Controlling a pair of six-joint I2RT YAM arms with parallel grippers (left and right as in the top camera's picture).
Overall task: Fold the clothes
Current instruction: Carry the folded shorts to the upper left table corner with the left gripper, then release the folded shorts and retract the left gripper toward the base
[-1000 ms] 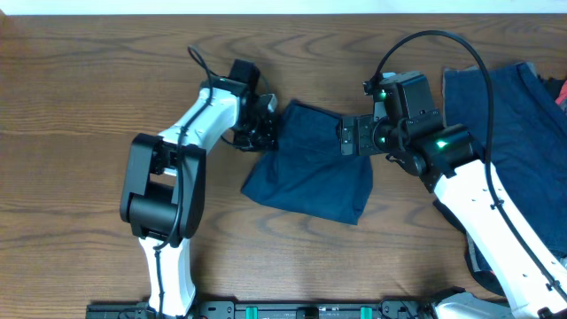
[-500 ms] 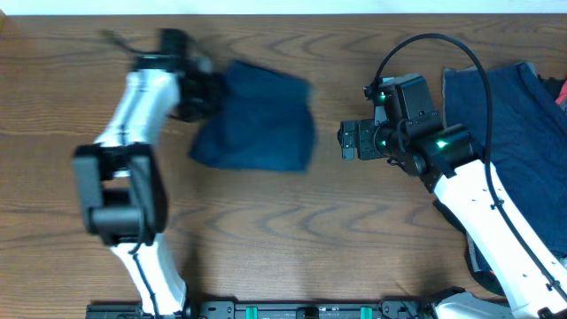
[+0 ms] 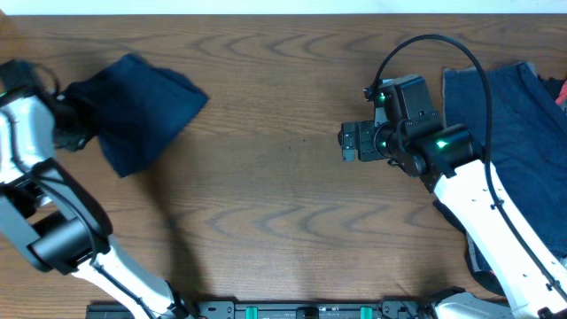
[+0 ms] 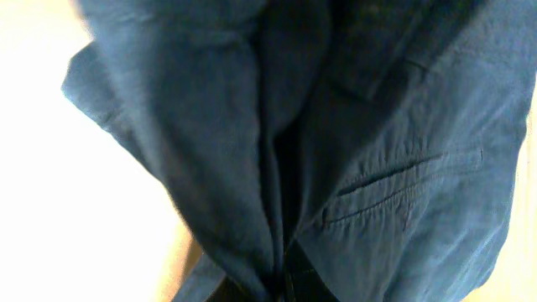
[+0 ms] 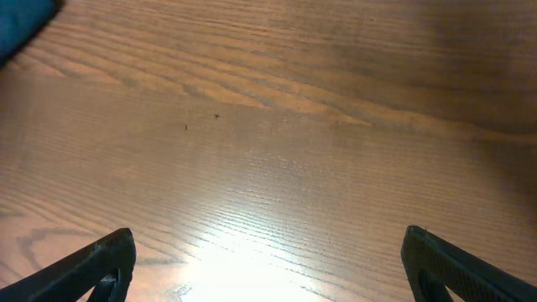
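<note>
Left gripper (image 3: 74, 125): at the far left edge of the brown wood-grain table (image 3: 266, 221), clamped on 1 edge of the folded dark navy-blue cloth garment (image 3: 137, 111). In the left wrist view the cloth (image 4: 336, 151) fills the middle and right of the frame and gathers into creases toward the jaws at the bottom; 1 stitched slit pocket (image 4: 411, 178) shows. Cannot tell whether the garment is lifted or resting.

Right gripper (image 3: 348, 142): right of centre, 2 fingers (image 5: 92, 268) wide apart over bare wood, touching nothing.

Pile of navy-blue cloth garments (image 3: 518, 133): at the right edge, beside the right arm; a scrap of red-pink cloth (image 3: 561, 89) at its far side.
</note>
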